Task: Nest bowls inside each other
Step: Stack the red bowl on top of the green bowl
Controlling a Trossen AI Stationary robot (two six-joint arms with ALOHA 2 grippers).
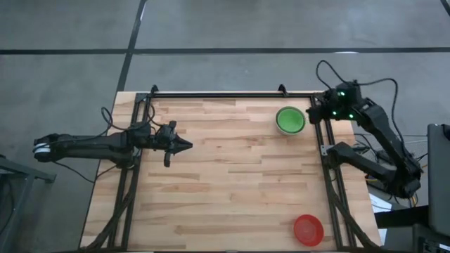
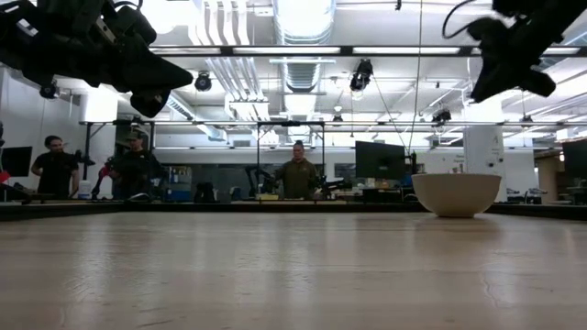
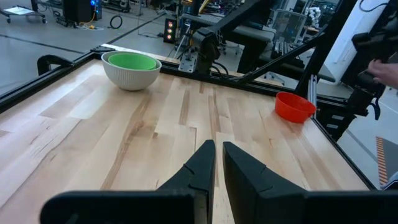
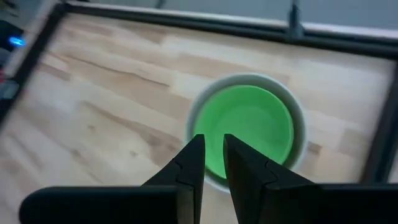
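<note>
A bright green bowl sits nested in a pale grey-white bowl, which stands on its base at the table's far right. A red bowl stands alone at the near right corner. My right gripper hangs above and just to the right of the nested bowls, tilted down toward them. Its fingers stand a narrow gap apart with nothing between them. My left gripper waits at the table's left side, shut and empty, pointing level across the table.
A black metal frame runs along the table's far edge and down both sides. The bare wooden tabletop stretches between the two arms. In the low view people stand in the room beyond the table.
</note>
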